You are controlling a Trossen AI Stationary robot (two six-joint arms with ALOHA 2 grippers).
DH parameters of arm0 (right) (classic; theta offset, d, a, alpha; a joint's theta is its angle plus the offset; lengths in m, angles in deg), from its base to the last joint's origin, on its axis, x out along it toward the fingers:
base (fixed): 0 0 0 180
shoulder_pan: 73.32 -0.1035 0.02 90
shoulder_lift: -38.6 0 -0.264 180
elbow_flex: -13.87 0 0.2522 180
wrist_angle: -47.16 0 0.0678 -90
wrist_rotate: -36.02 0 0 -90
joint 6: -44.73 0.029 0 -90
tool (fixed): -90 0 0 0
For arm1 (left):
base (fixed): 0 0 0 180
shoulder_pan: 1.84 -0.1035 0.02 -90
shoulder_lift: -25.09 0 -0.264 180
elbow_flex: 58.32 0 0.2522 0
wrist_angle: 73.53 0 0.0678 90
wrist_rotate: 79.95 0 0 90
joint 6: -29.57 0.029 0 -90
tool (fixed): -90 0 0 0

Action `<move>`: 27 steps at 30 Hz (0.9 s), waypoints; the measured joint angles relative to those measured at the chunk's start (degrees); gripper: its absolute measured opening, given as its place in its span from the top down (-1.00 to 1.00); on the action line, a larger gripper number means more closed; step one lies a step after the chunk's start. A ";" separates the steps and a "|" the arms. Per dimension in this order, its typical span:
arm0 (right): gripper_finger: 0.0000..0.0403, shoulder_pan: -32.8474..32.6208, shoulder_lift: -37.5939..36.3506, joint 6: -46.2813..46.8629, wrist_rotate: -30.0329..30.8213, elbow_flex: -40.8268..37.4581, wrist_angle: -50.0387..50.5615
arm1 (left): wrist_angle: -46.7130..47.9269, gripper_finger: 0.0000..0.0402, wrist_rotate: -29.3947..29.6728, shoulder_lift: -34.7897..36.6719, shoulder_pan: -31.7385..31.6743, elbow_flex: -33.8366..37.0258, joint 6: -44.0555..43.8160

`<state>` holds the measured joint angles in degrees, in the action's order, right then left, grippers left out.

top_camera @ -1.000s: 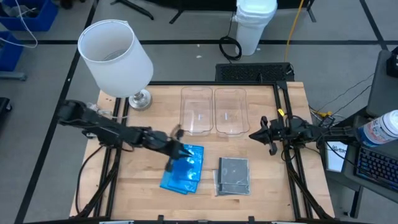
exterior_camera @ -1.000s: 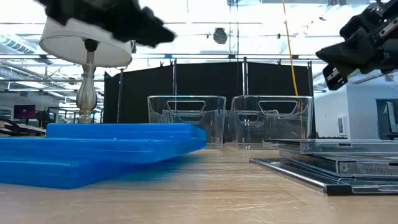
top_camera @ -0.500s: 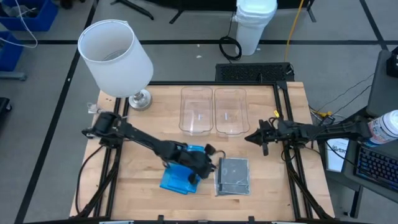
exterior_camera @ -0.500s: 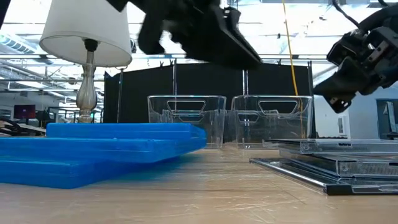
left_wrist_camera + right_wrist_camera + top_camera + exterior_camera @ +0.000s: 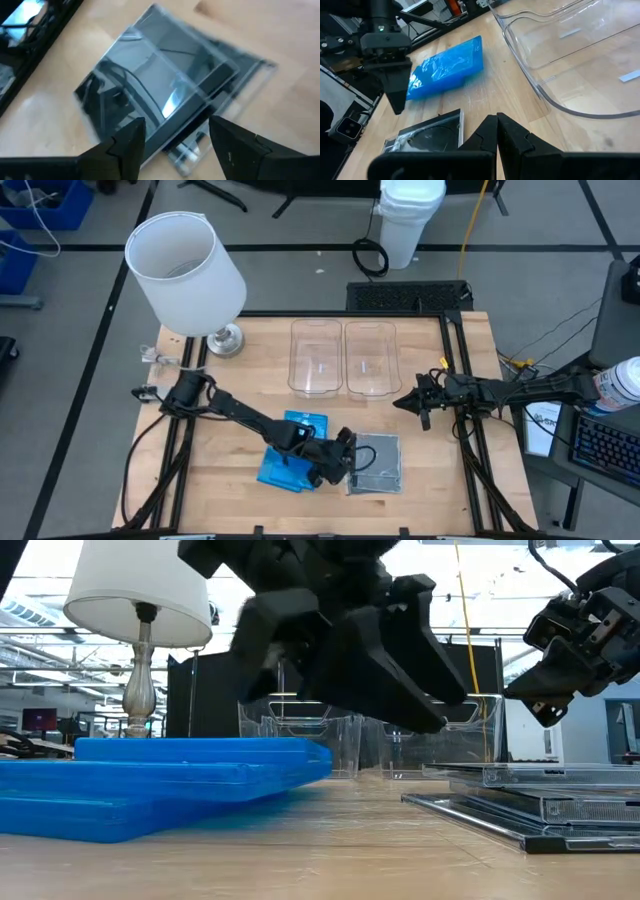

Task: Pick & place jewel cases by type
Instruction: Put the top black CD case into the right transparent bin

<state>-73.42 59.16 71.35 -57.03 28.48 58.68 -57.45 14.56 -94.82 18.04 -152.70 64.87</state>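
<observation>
High view: since a second ago the left gripper (image 5: 352, 461) has swung from over the blue jewel cases (image 5: 288, 463) across to the near-left edge of the dark grey jewel cases (image 5: 377, 461), and its fingers (image 5: 127, 145) have spread apart, holding nothing. The grey cases lie in a loose, fanned stack near the table's (image 5: 240, 490) front edge, transparent and glinting, right of the blue pile. The right gripper (image 5: 420, 406) hangs closed and empty over the table's right side, beside the two clear bins (image 5: 343, 358), slightly lower than before.
</observation>
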 joint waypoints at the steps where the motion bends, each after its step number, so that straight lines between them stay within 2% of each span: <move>1: 1.00 0.00 0.00 0.26 0.00 0.00 0.00 | -0.47 -0.12 -0.41 0.00 0.31 0.00 -0.49; 4: 1.00 0.00 0.00 1.16 -0.01 0.00 -0.01 | -4.01 -0.09 -1.44 -1.00 1.04 -0.09 -3.13; 8: 1.00 0.00 0.06 1.22 -0.02 0.00 -0.01 | -6.95 -0.07 1.02 -1.64 1.77 0.04 -6.53; 17: 1.00 -0.63 0.34 6.59 -1.04 2.45 1.34 | -8.49 -0.03 1.58 -1.53 2.04 -0.02 -16.72; 21: 1.00 -5.73 3.28 3.30 3.20 6.79 5.60 | -8.54 0.09 2.14 -1.53 2.05 0.00 -17.51; 24: 1.00 -10.83 6.25 1.27 6.51 13.01 7.96 | -8.50 0.18 4.13 -1.53 2.28 0.00 -17.84; 27: 1.00 -16.19 10.12 1.00 12.78 19.88 17.68 | -7.91 0.25 4.61 -1.53 2.51 0.00 -17.80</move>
<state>-89.61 69.28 72.35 -44.24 48.35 76.36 -65.36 19.18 -96.35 20.55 -152.70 47.07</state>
